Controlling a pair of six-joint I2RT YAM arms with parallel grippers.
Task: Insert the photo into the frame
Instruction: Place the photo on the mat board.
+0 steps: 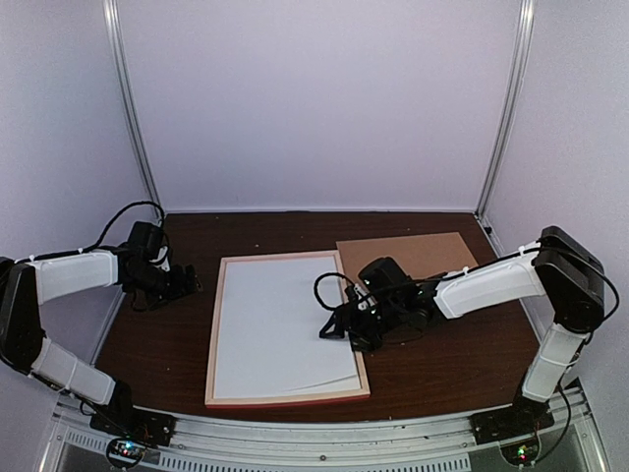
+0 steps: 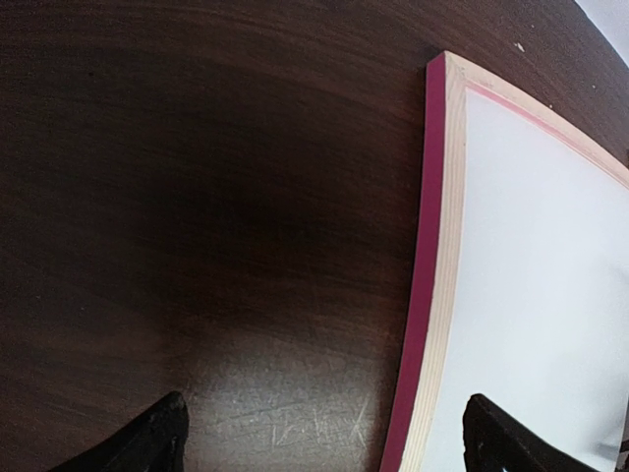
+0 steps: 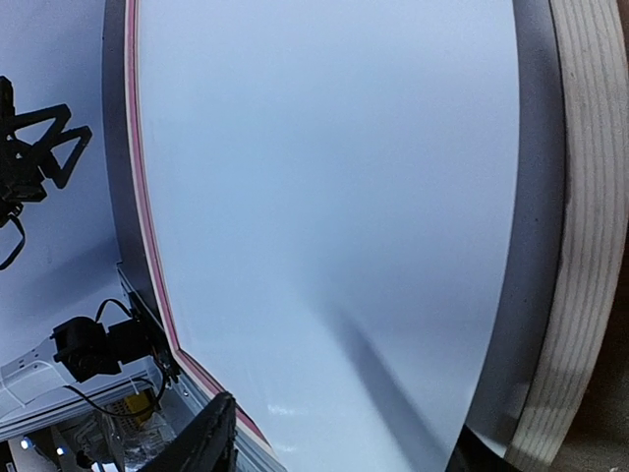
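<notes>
The frame [image 1: 214, 334] lies flat on the dark table with its pale wood back up; its pink face shows only along the outer edge [image 2: 429, 246]. The photo [image 1: 280, 324] rests inside it, plain white back up, with its near right corner slightly curled. My right gripper [image 1: 339, 329] hovers over the photo's right edge by the frame's right bar [image 3: 590, 197]. Its fingers stand apart over the white sheet [image 3: 324, 197], gripping nothing. My left gripper [image 1: 187, 285] is wide open just outside the frame's far left corner, low over bare wood [image 2: 329, 438].
A plain brown backing board [image 1: 413, 254] lies behind and right of the frame, partly under my right arm. Purple walls close in the back and both sides. A metal rail [image 1: 324, 438] runs along the near edge, close to the frame's near bar.
</notes>
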